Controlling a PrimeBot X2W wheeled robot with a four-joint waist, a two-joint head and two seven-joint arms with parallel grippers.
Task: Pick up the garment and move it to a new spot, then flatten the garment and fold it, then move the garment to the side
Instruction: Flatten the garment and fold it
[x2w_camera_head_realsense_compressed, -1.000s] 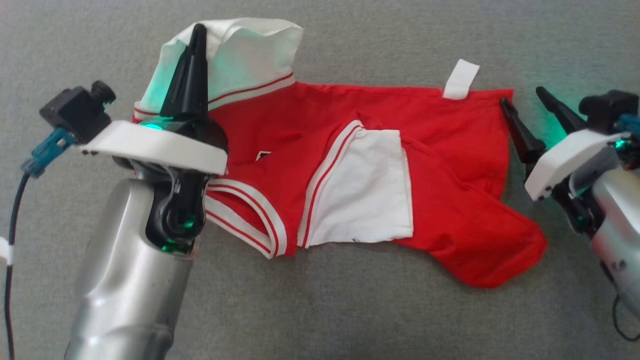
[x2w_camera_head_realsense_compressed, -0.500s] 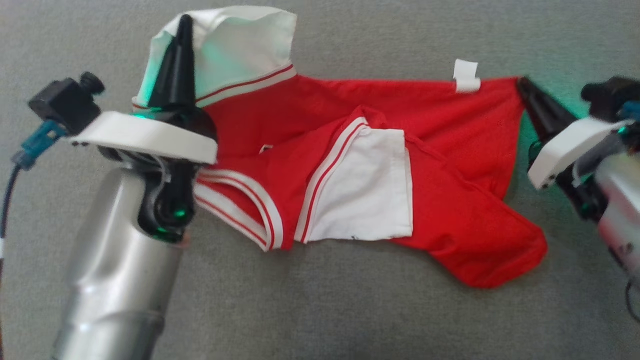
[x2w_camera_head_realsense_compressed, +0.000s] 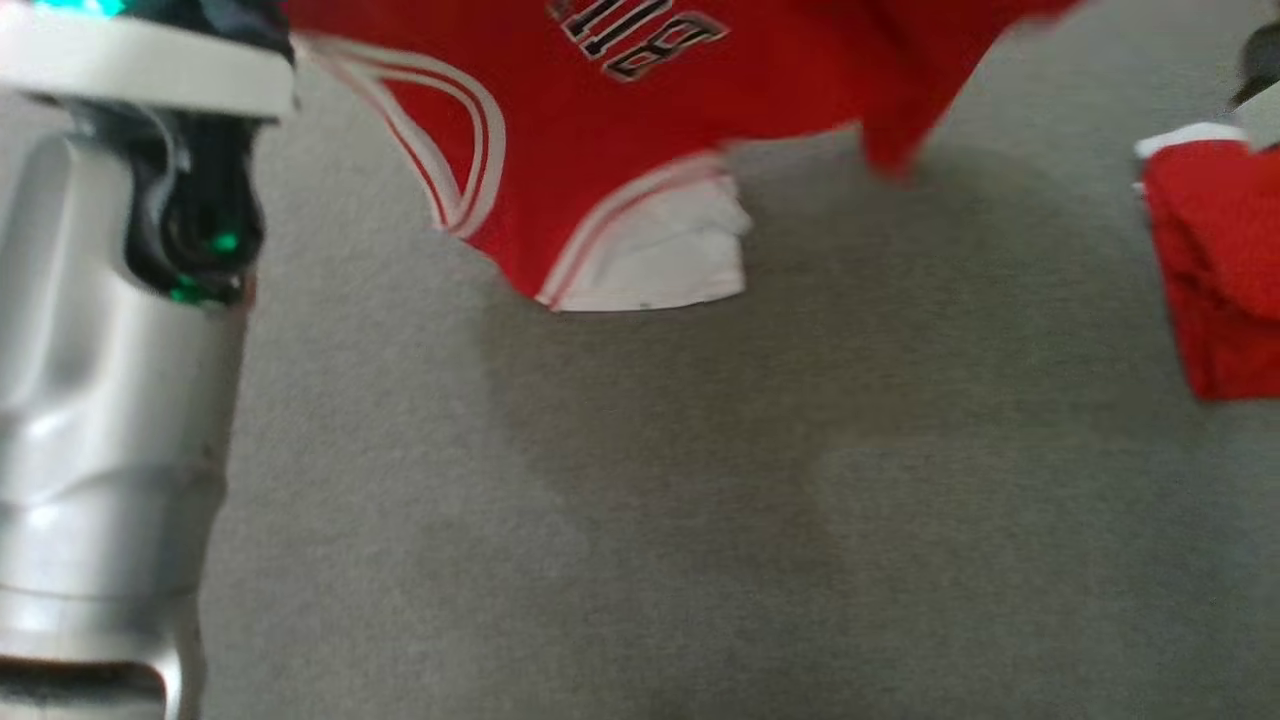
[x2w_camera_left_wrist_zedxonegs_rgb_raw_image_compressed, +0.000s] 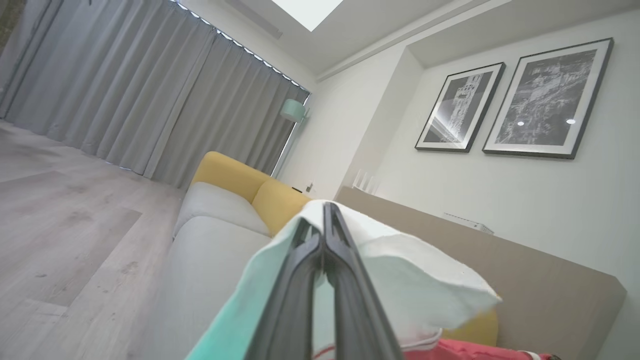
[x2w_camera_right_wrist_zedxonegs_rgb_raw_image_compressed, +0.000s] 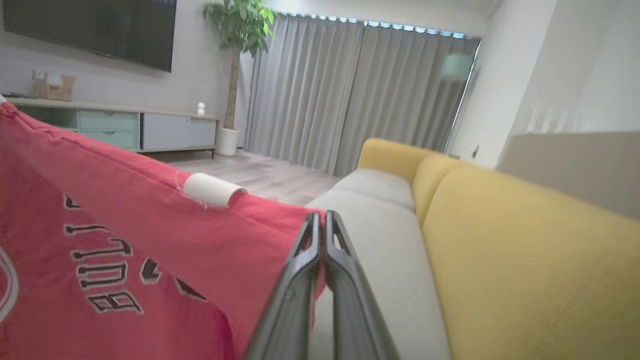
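A red-and-white jersey (x2w_camera_head_realsense_compressed: 640, 130) is held aloft over a grey surface (x2w_camera_head_realsense_compressed: 700, 520), white panel pinched in the closed left gripper (x2w_camera_left_wrist_zedxonegs_rgb_raw_image_compressed: 325, 207), red corner in the closed right gripper (x2w_camera_right_wrist_zedxonegs_rgb_raw_image_compressed: 322, 217); the move step is judged in hand, a level, spread set-down being called for next.

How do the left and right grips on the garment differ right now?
1. The left gripper has its jaws on white cloth; the right gripper has its jaws on a red edge, near the white tag.
2. Cloth drapes on both sides of the left gripper; at the right gripper it hangs almost all to one side.
Shared: both jaws are shut on the garment, held up above the grey surface.
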